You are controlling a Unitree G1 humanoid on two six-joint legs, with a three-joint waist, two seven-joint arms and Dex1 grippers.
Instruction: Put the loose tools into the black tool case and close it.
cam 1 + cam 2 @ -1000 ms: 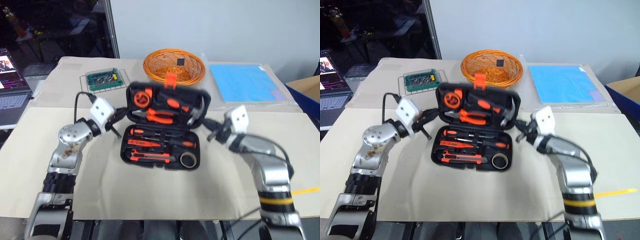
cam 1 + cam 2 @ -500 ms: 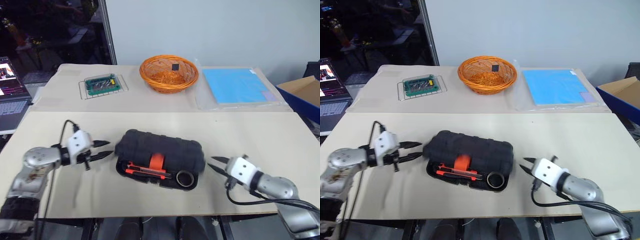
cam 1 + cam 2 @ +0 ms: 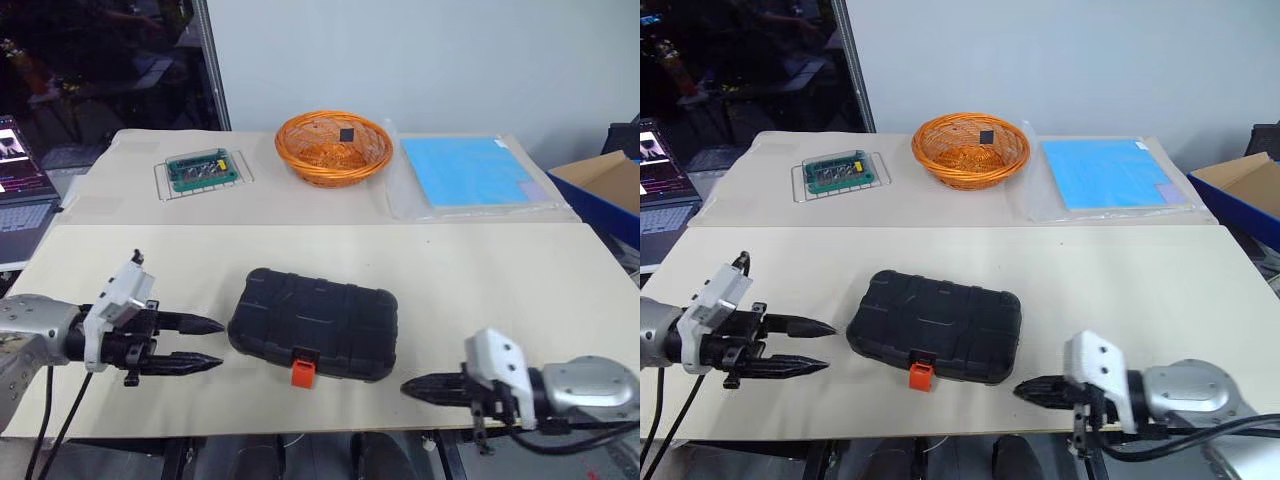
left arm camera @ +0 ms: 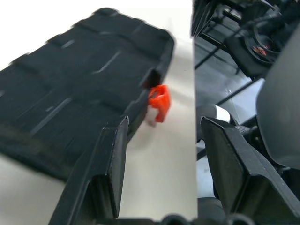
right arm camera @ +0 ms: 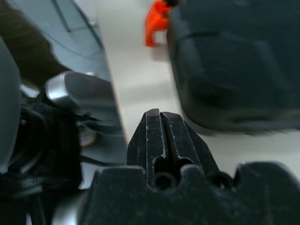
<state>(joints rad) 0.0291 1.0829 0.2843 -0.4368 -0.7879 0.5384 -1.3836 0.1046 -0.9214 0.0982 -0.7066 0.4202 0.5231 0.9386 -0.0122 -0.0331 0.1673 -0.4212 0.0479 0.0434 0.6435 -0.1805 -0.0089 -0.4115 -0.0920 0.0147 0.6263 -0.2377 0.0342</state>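
Note:
The black tool case lies shut on the beige table, ribbed shell up, with its small orange latch hanging at the front edge. The loose tools are hidden. My left gripper hovers just left of the case, open and empty, pointing at its side. In the left wrist view its fingers frame the case's corner and the latch. My right gripper is shut on nothing, low at the table's front edge, right of the latch. The right wrist view shows the case just beyond it.
At the back stand an orange wire basket, a green circuit board on a small wire rack and a blue sheet. A laptop sits far left and a blue box at the right. Both grippers are close to the table's front edge.
The case's lid went from standing open to fully shut. Both arms drew back from the lid toward the front edge. The left gripper opened; the right opened and then shut.

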